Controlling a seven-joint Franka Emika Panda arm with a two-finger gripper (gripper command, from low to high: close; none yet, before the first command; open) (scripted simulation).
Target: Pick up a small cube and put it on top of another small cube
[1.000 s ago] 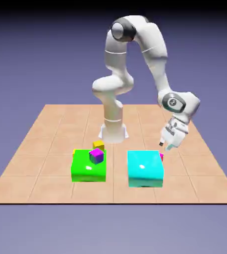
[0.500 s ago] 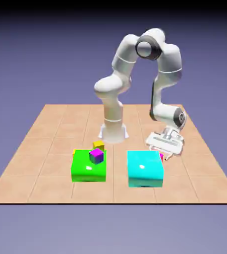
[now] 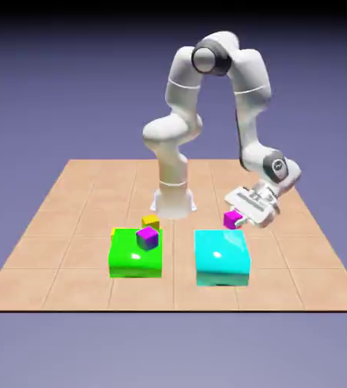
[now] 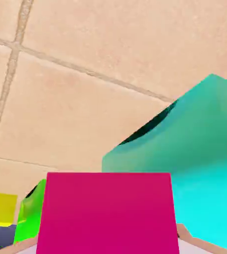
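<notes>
The tiny magenta-pink cube hangs above the table just behind the cyan block, with my gripper shut on it. In the hand view the same magenta cube fills the lower middle and hides my fingertips. The tiny yellow cube rests at the back edge of the green block, toward the exterior view's left; a corner of the yellow cube also shows at the hand view's lower left.
A purple cube with a magenta top sits on the green block, just in front of the yellow cube. The cyan block looms close at the hand view's right. The robot base stands behind both blocks.
My gripper dropped behind the cyan block, shut on the magenta cube, and has now lifted it off the table and a little toward the exterior view's left.
</notes>
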